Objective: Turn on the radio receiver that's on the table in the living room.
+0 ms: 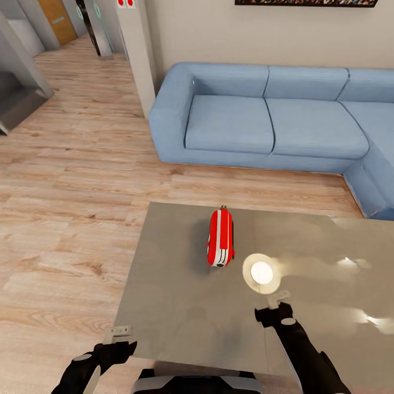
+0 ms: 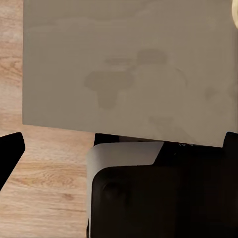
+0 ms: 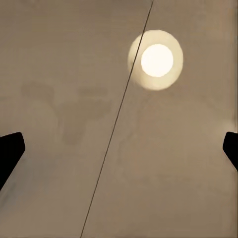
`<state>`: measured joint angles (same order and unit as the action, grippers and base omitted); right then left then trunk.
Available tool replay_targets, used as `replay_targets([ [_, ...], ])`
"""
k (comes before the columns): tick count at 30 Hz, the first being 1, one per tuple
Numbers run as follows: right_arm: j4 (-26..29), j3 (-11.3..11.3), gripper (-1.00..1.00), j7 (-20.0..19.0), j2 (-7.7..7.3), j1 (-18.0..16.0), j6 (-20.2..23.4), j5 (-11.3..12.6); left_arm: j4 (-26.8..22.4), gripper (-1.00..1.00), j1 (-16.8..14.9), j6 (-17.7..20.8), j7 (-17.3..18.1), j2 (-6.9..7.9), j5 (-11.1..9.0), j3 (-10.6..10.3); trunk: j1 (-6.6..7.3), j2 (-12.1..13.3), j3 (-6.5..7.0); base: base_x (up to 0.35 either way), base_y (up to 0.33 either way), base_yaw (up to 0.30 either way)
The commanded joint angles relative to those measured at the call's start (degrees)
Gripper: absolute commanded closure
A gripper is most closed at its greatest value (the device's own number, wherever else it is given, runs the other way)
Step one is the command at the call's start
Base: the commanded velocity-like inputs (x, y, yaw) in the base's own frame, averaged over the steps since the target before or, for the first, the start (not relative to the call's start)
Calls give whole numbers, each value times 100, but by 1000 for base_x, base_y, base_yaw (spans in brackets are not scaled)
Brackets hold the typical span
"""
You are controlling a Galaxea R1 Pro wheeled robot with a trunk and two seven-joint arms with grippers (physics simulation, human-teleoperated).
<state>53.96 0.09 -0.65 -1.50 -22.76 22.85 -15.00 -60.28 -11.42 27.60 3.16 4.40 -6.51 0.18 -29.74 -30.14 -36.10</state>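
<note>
item: radio receiver (image 1: 220, 238), lying on worktop (image 1: 164, 284), untouched. right claw (image 1: 280, 307) wide open, empty; left claw (image 1: 117, 336) open, empty. risk: a glancing touch skids radio across glossy top.

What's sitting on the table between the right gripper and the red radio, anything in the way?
Nothing visible. The radio receiver lies alone on the table, ahead of the right gripper and to its left. Between them is bare glossy tabletop; the bright round spot is a light reflection, not an object.
</note>
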Motion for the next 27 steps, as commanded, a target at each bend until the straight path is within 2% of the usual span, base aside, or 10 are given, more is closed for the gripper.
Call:
replay_targets([
  [1, 32, 0, -100, 1, 0, 0, 16, -4, 0, -100, 0, -2, 0, 0, 0, 0, 0, 0, 0, 0, 0, 0],
  [21, 88, 5, -100, -6, 0, 0, 54, 32, -123, -100, 0, 44, -1, -27, 1, -22, 0, 0, -1, 0, 0, 0],
  [27, 131, -1, -100, -6, 0, 0, 262, 8, -173, -100, 0, 52, -3, -35, 1, -52, 0, 0, -1, 0, 0, 0],
])
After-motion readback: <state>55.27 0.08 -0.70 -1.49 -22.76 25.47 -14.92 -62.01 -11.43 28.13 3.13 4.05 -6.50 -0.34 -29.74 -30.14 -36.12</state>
